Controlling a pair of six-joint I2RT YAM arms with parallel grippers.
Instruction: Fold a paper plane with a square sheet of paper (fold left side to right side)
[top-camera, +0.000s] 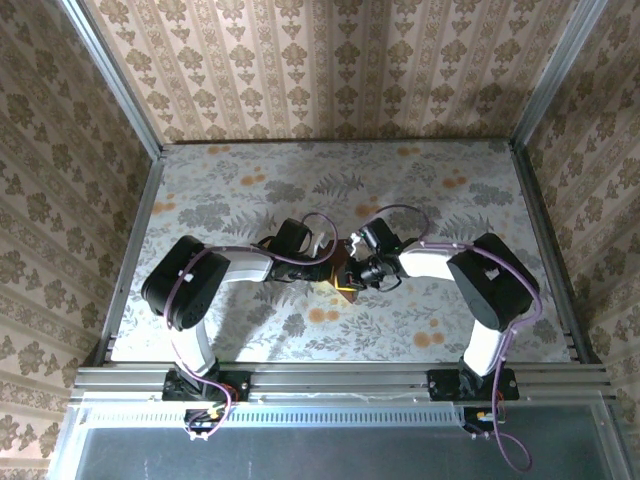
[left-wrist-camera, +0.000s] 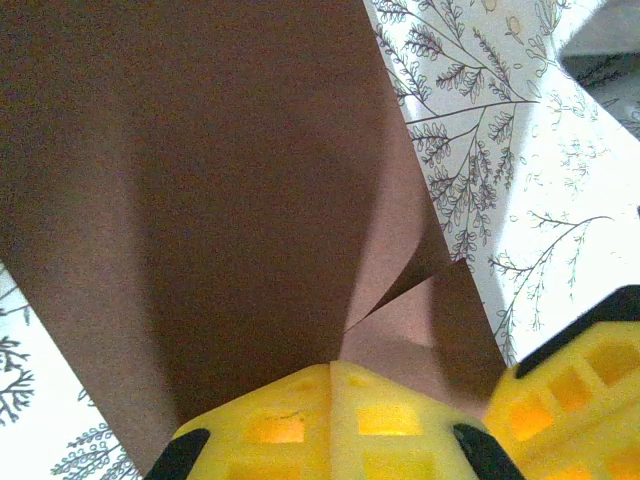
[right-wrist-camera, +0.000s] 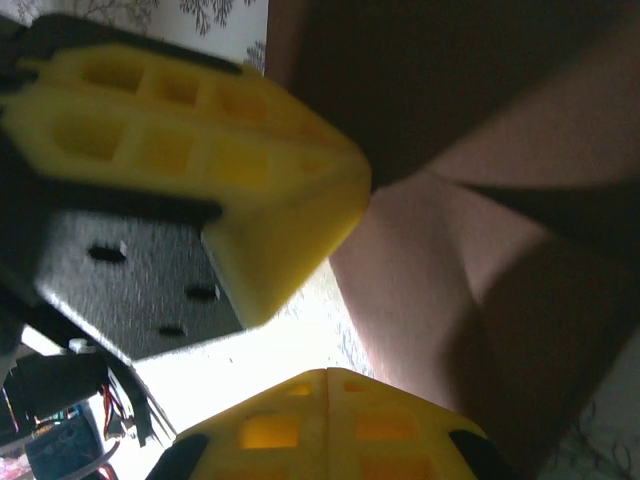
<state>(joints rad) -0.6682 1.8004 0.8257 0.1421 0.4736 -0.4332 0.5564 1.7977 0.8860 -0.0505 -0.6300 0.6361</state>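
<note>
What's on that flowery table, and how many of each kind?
Arms: 2, left arm and right arm
Brown paper: 1
Total: 3

Left arm (top-camera: 190, 290) rises from its base at 7 o'clock, elbow bent high, forearm reaching toward 3 o'clock. Right arm (top-camera: 495, 285) mirrors it from 5 o'clock, forearm toward 9. Left gripper (top-camera: 333, 270) and right gripper (top-camera: 355, 272) close together mid-view, tips angled down, nearly tip to tip. Yellow fingers (left-wrist-camera: 300, 425) of each pair pressed together, no gap
</note>
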